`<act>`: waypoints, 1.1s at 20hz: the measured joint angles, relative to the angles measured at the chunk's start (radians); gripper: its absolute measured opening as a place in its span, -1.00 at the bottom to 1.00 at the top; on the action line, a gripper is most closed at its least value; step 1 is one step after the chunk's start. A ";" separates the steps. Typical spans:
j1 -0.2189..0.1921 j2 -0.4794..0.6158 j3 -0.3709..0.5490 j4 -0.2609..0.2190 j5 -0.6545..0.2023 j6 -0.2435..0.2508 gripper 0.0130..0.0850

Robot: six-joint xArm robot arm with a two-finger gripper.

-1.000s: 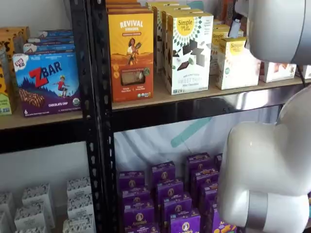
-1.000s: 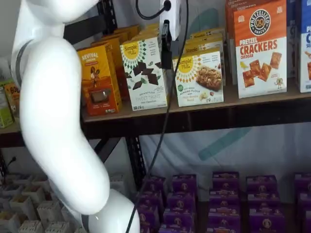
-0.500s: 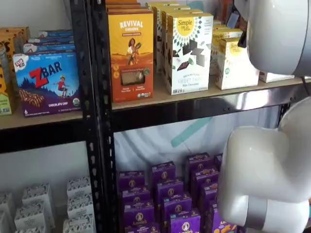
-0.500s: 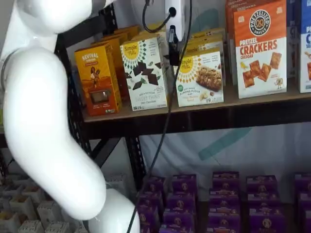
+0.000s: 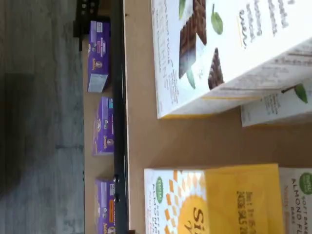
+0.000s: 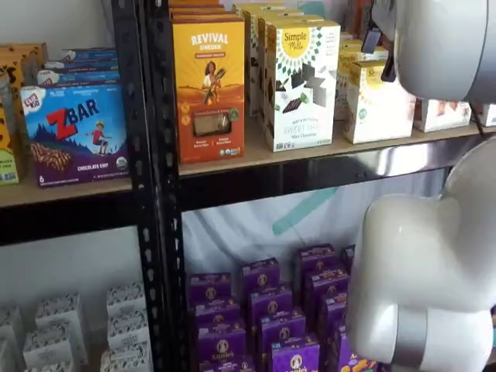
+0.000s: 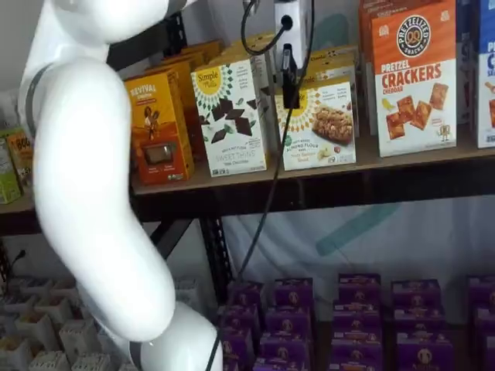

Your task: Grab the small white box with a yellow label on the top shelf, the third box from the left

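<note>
The white arm [image 7: 85, 193] fills the foreground before the top shelf [image 7: 309, 171]. The small white box [image 7: 317, 124] stands upright on that shelf between the taller Simple Mills box [image 7: 230, 116] and the pretzel cracker box [image 7: 415, 77]. The gripper [image 7: 290, 81] hangs just in front of the small box's upper left corner, side-on; I cannot tell its opening. The Simple Mills box crowds the approach.

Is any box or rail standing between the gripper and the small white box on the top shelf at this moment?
Nothing visible does. In a shelf view the gripper hangs right at the small white box, at its upper left corner, in front of it. The taller Simple Mills box stands beside, on the top shelf, not between them.
</note>
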 joint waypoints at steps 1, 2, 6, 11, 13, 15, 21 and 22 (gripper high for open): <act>0.002 0.008 -0.003 -0.004 -0.005 0.000 1.00; 0.005 0.014 -0.004 -0.009 -0.010 0.001 1.00; 0.023 0.051 -0.030 -0.049 -0.002 0.011 1.00; 0.055 0.088 -0.055 -0.103 0.030 0.037 1.00; 0.068 0.093 -0.054 -0.122 0.033 0.047 1.00; 0.077 0.094 -0.048 -0.133 0.029 0.054 1.00; 0.105 0.108 -0.054 -0.183 0.050 0.077 1.00; 0.108 0.109 -0.056 -0.190 0.053 0.080 1.00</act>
